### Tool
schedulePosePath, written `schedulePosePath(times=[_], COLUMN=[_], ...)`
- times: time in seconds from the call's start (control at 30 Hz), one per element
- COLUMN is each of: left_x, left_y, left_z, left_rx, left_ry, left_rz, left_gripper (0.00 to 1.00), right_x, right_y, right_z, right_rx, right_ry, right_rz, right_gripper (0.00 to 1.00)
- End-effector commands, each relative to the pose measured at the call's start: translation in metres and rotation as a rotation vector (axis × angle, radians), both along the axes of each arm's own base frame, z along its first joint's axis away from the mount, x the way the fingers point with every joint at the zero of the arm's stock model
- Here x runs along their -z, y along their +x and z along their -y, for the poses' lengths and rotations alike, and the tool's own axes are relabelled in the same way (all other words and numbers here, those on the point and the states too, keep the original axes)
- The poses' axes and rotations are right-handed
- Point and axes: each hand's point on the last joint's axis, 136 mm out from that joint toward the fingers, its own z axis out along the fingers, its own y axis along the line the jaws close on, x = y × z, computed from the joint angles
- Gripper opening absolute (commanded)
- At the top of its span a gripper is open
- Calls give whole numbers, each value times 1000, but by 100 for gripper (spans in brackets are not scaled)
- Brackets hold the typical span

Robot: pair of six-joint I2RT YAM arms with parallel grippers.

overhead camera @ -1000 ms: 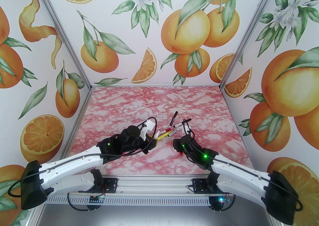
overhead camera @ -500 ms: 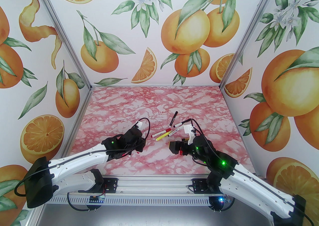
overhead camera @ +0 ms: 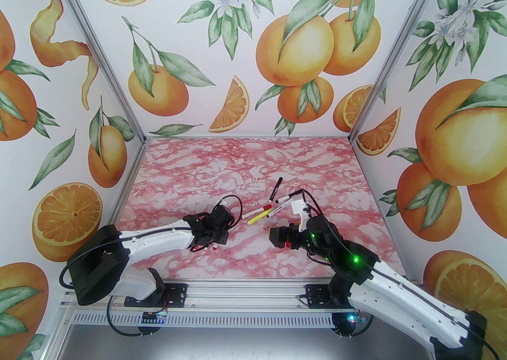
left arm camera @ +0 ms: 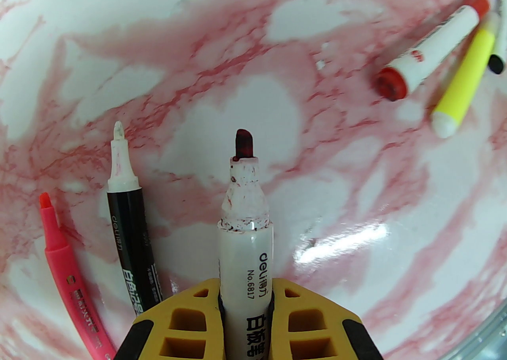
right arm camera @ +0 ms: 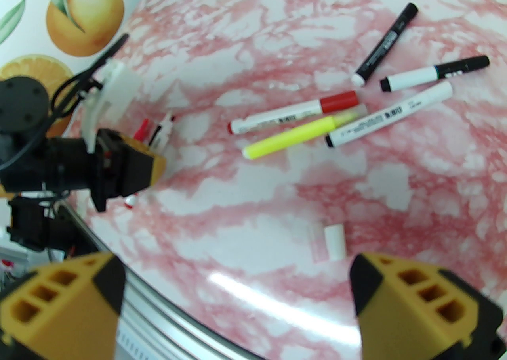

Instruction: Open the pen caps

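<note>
My left gripper (left arm camera: 245,288) is shut on a white-barrelled pen (left arm camera: 244,207) whose dark red tip is bare. Just left of it lie an uncapped black pen (left arm camera: 128,223) and an uncapped pink pen (left arm camera: 67,267). Farther right lie a red-capped white pen (right arm camera: 293,113), a neon yellow pen (right arm camera: 293,137) and three black-and-white pens (right arm camera: 390,114). My right gripper (right arm camera: 237,271) is open and holds nothing. It hovers over a loose white pen cap (right arm camera: 334,241) on the table. In the top view the right gripper (overhead camera: 277,235) faces the left arm.
The pink marbled table (overhead camera: 245,160) is walled on three sides by orange-print panels. A metal rail (overhead camera: 237,295) runs along the near edge. The pen cluster (overhead camera: 273,207) lies mid-table between the arms.
My left arm drew back to the left and nearer the rail, still gripping the pen. My right gripper swung round and opened wide, then stayed put.
</note>
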Motion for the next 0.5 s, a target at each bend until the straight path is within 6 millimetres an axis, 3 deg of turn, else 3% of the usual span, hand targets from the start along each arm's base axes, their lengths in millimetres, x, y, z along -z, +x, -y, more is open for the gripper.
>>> schedulePosePath(times=[0.0,0.47], left_x=[-5,7], left_y=[13,13], left_z=[0,-1], left_rx=[-36,-34], left_ry=[5,18], left_rz=[38,15], left_gripper=[9,19], right_x=[-10,-10], right_y=[0,4], right_z=[3,5], right_rx=[13,39], right_ry=[8,-1], right_rz=[17,20], right_gripper=[100,99])
